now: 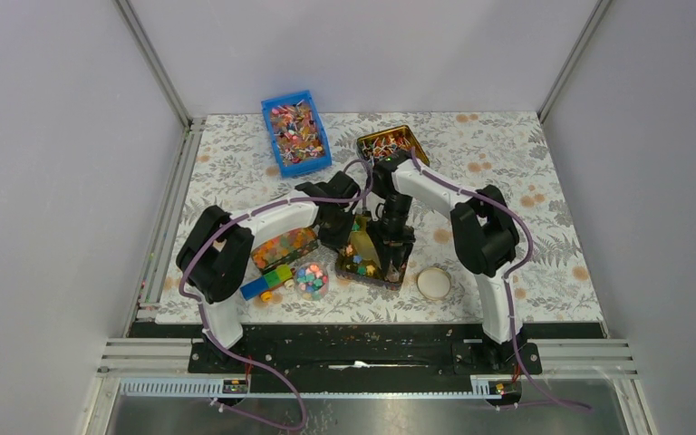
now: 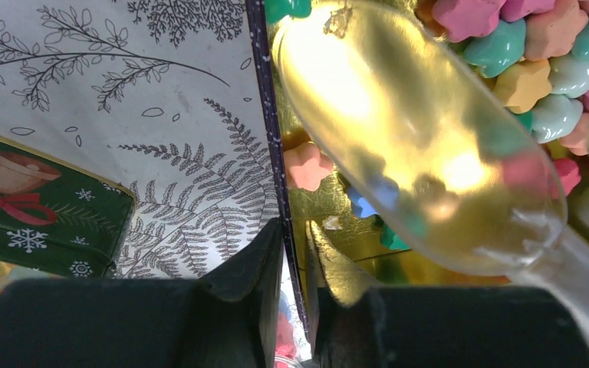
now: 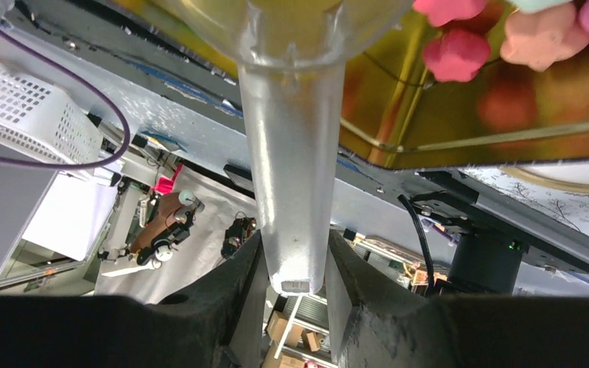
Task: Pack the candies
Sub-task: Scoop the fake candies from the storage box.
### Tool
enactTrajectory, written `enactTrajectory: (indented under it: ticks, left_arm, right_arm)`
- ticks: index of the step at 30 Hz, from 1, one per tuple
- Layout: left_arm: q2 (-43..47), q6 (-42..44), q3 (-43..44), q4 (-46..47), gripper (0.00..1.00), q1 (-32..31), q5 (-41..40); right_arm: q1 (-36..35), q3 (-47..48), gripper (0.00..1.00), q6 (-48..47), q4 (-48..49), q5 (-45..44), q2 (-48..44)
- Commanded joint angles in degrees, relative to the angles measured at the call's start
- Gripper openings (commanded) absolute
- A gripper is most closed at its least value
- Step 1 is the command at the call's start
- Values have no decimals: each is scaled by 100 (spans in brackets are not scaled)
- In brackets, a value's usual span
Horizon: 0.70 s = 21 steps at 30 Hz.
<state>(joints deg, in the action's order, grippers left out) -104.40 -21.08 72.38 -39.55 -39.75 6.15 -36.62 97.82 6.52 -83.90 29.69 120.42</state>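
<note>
Pressed onto the dark rim of a gold-lined tin with the left pincer, one finger outside the wall, the other inside. Just ahead of those fingers, inside the tin, a clear plastic scoop low over the gold floor, colours of sweets showing through its bowl. Beyond the bowl and to its right, the candies: a heap of small star-like pieces in pink, green, blue and yellow. Nearer the pinched wall, a lone pink one and a few blue-green ones beside and under the bowl. Left of the left pincer, outside the wall, a green tin with a bell and snowflakes, on the fern-patterned table.

Clamped on the scoop's handle with the right pincer, a finger on each side, the handle's butt end between them. Ahead of that pincer, more pink candies on the gold floor.

From above, both pincers close together over the same tin, the left at its left wall, the right over its right side. Left of the left pincer and nearer the arms' bases, a small round tub of the same candies beside a few coloured blocks. Right of the right pincer, a white lid. Well beyond both pincers, a blue bin and a far tin, each full of wrapped sweets.
</note>
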Motion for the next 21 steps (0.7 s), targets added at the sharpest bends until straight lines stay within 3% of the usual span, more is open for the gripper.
enactTrajectory:
  ticks: [1,16,18,21]
  left_arm:
    - [365,457,95,491,18,-347,222]
    - [799,-36,-344,837,23,-330,325]
    - [930,-146,-457,888,27,-298,310]
    - [1238,-358,-663,967,46,-178,264]
  right_arm:
    - [-93,135,0,112,344,-301,333]
    - [-109,-55,0,-57,1243,-1475,23]
    - [-141,-142,0,-55,1236,-1510,-84]
    - [-228,-263,0,-35,1189,-1419,-201]
